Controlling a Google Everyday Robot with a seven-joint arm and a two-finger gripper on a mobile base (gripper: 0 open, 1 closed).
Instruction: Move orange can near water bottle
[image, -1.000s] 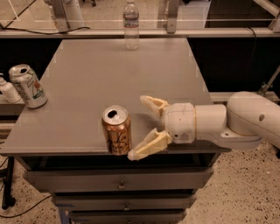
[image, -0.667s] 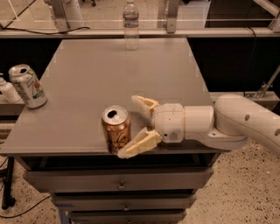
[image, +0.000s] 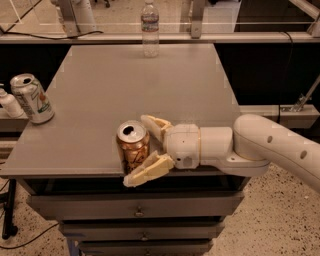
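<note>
The orange can stands upright near the front edge of the grey table. My gripper reaches in from the right, open, with one finger behind the can and the other finger in front of it. The can sits between the two fingers, and the near one looks to touch its base. The water bottle stands upright at the far edge of the table, well beyond the can.
A white-and-green can stands at the table's left edge, with a small white bottle just left of it. Drawers sit below the table front. A metal rail runs behind the table.
My gripper has moved left toward the orange can, so its fingers now straddle the can instead of standing beside it. The can has not moved.
</note>
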